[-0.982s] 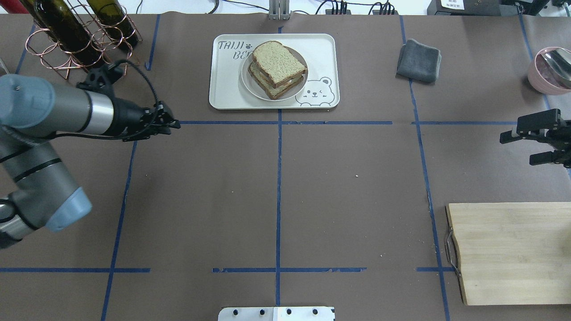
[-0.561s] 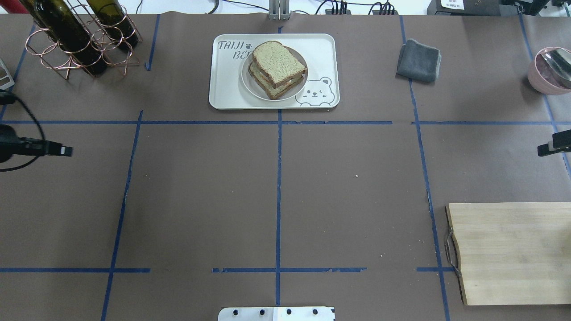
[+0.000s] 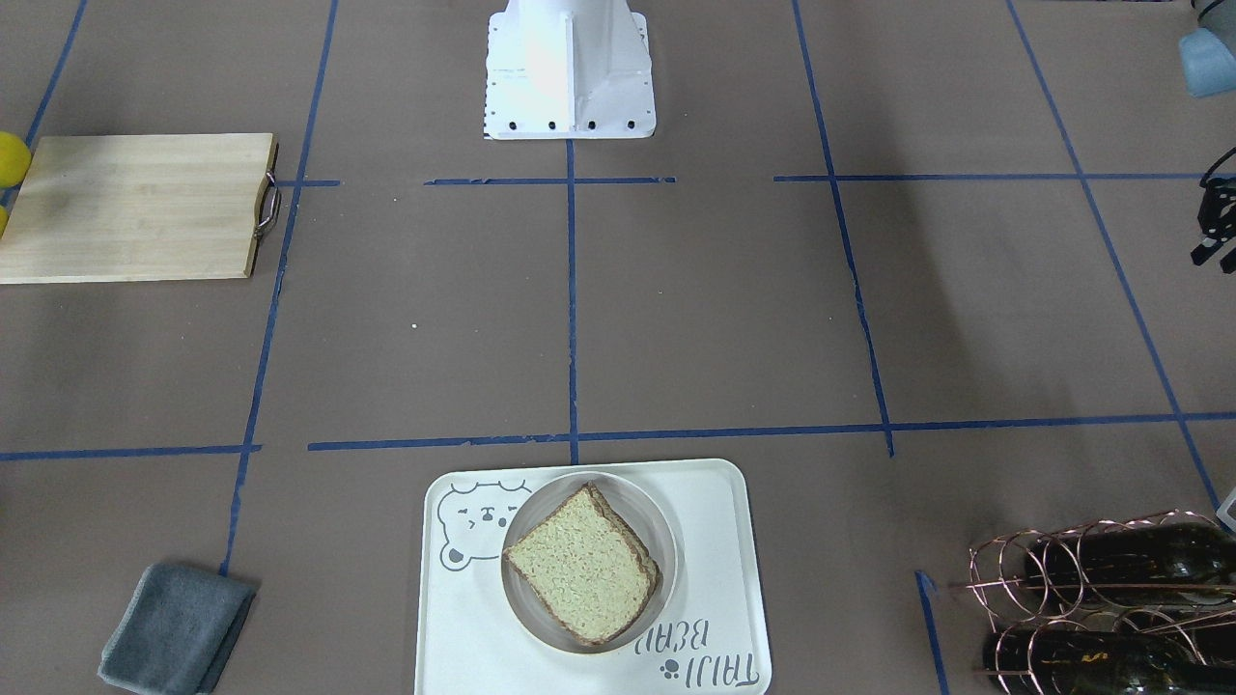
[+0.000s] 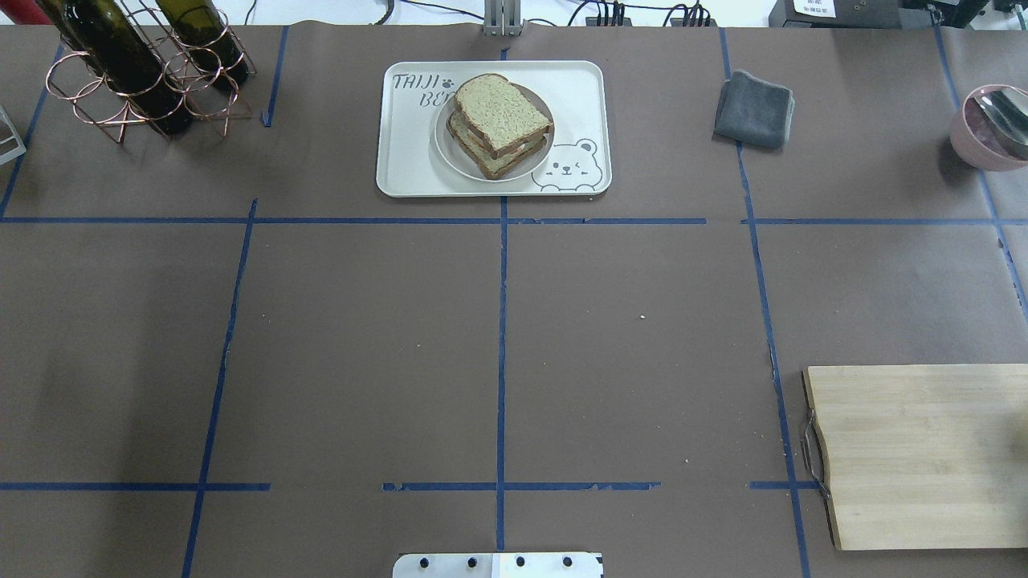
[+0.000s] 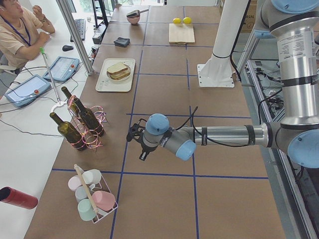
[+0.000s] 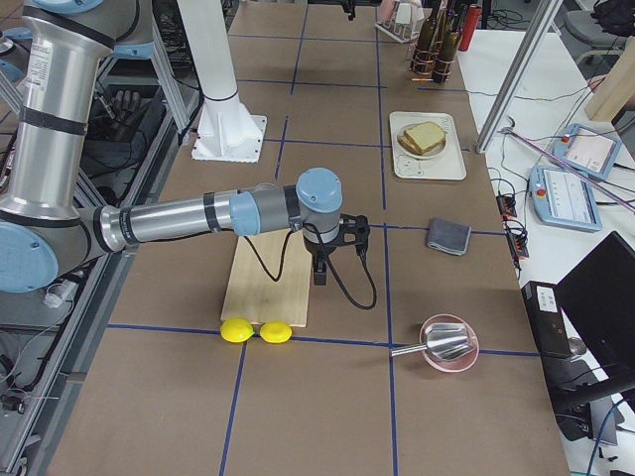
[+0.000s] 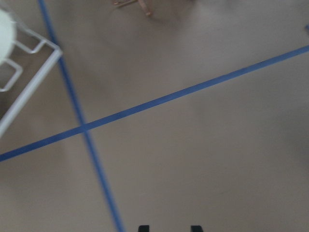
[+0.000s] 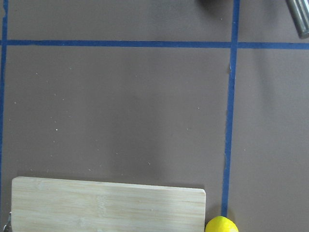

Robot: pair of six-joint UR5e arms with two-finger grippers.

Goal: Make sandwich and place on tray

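The sandwich (image 4: 499, 120), two slices of tan bread with dark crust, sits on a small white plate (image 4: 446, 152) on the cream bear tray (image 4: 401, 164) at the table's far middle. It also shows in the front-facing view (image 3: 582, 565) on the tray (image 3: 719, 589). No gripper is in the overhead view. My left gripper (image 3: 1215, 253) is at the table's left end, far from the tray. In the left wrist view its two black fingertips (image 7: 143, 228) stand apart over bare table. My right gripper (image 6: 332, 260) hangs above the cutting board's far edge; I cannot tell whether it is open or shut.
A wooden cutting board (image 4: 915, 453) lies at the near right, with two lemons (image 6: 253, 330) beside it. There is a grey cloth (image 4: 753, 108), a pink bowl with a spoon (image 4: 988, 124), a wine bottle rack (image 4: 136, 72) and a cup rack (image 5: 92, 196).
Both arms have pulled back sideways out of the overhead view, the left arm to the left and the right arm to the right. The sandwich and tray have not moved.
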